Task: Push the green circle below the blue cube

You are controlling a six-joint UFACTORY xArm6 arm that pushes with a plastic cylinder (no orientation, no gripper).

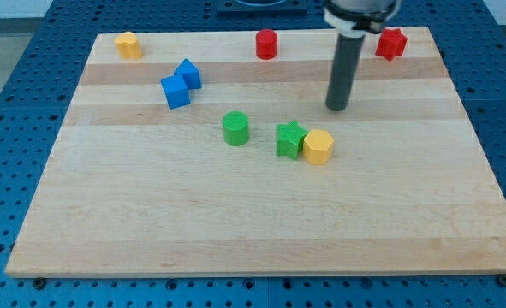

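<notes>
The green circle (235,128) is a short green cylinder near the board's middle. The blue cube (175,91) sits up and to the left of it, touching a second blue block (188,73) just above it. My tip (337,107) is to the right of the green circle and slightly higher in the view, well apart from it. It stands up and to the right of a green star (289,139) and touches no block.
A yellow hexagonal block (318,146) touches the green star's right side. A yellow block (128,44) sits at top left, a red cylinder (266,44) at top centre, a red star-like block (390,44) at top right. The wooden board (253,231) lies on a blue pegboard.
</notes>
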